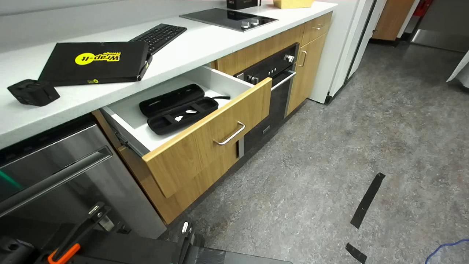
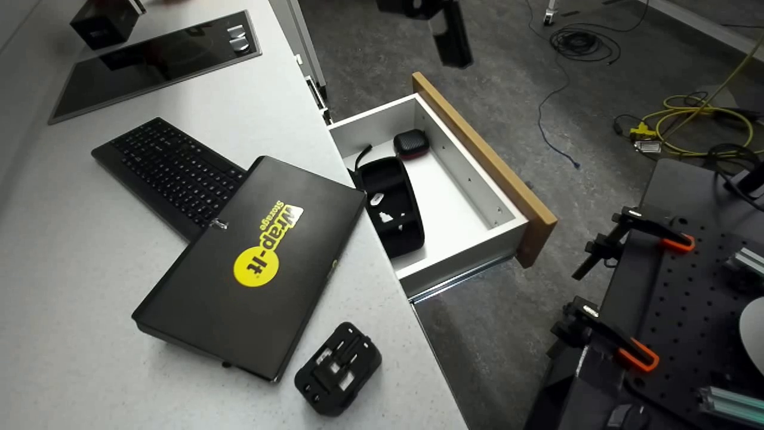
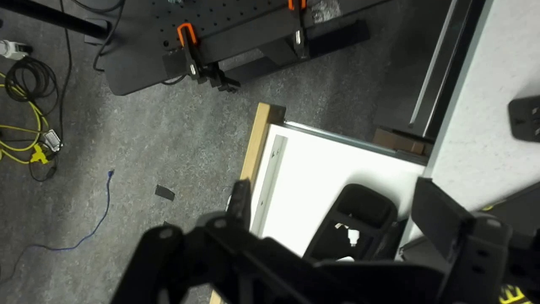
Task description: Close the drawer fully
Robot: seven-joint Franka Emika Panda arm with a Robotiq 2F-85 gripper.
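The claw [image 3: 333, 190] has its two black fingers [image 3: 241, 200] spread wide apart. Straight beyond the gap between them, in the wrist view, lies the drawer [image 3: 295, 181], standing well out from under the worktop [image 3: 493, 76]. Its oak front [image 3: 255, 143] runs beyond the finger at the left of that view, the worktop's edge beyond the one at the right. At the top of an exterior view a black fingertip [image 2: 453, 51] shows apart from the front's far corner, with floor [image 2: 495, 107] seen between. A silver bar handle [image 1: 232, 136] juts from the front's outer face.

Inside the drawer, likewise beyond the gap, rests an unfolded black case [image 3: 371, 198] with small white pieces [image 3: 353, 236] in it; a small rounded case [image 2: 412, 143] sits near the front.

Past the finger at the right, a black box [image 2: 250, 275] on the worktop overlaps one end of a keyboard [image 2: 173, 173]. Farther from the claw, past the drawer's side, stands a dark bench [image 3: 139, 50].
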